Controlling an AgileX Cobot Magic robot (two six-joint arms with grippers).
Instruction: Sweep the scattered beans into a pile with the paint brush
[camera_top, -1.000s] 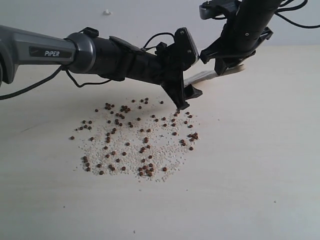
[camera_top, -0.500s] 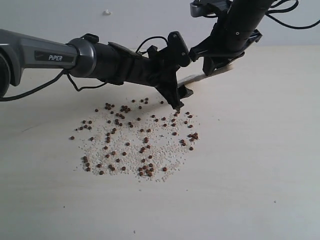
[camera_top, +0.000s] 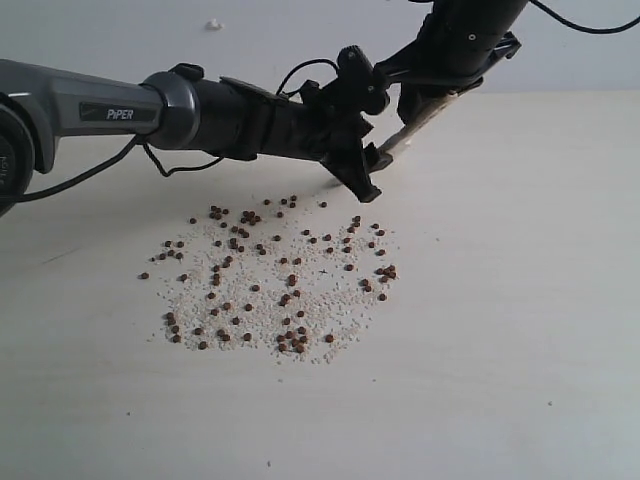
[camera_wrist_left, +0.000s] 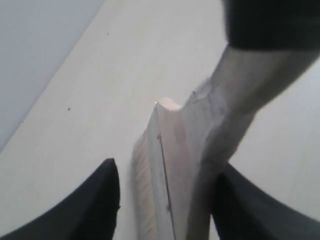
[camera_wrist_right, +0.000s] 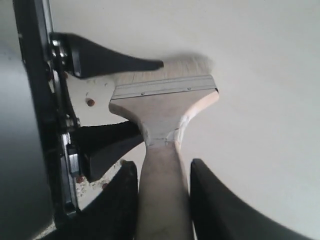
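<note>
The beans (camera_top: 270, 280) lie scattered in a wide patch over off-white grains on the table; no compact pile shows. My right gripper (camera_top: 428, 100) (camera_wrist_right: 162, 164) is shut on the pale wooden handle of the paint brush (camera_top: 420, 118) (camera_wrist_right: 160, 105) and holds it tilted, bristles down, just behind the patch. My left gripper (camera_top: 375, 175) (camera_wrist_left: 167, 165) is open and straddles the brush head (camera_wrist_left: 170, 165). Its fingers (camera_wrist_right: 120, 62) stand on either side of the ferrule and bristles, with a gap on the bristle side.
The pale wooden table (camera_top: 500, 300) stretches around the patch. The left arm (camera_top: 200, 115) lies across the back of the scene from the left. A grey wall runs behind. One small white scrap (camera_top: 213, 24) sits far back.
Both grippers and the brush have moved back, the right gripper also up, away from the far edge of the bean patch. The brush now tilts more steeply. The beans have not moved.
</note>
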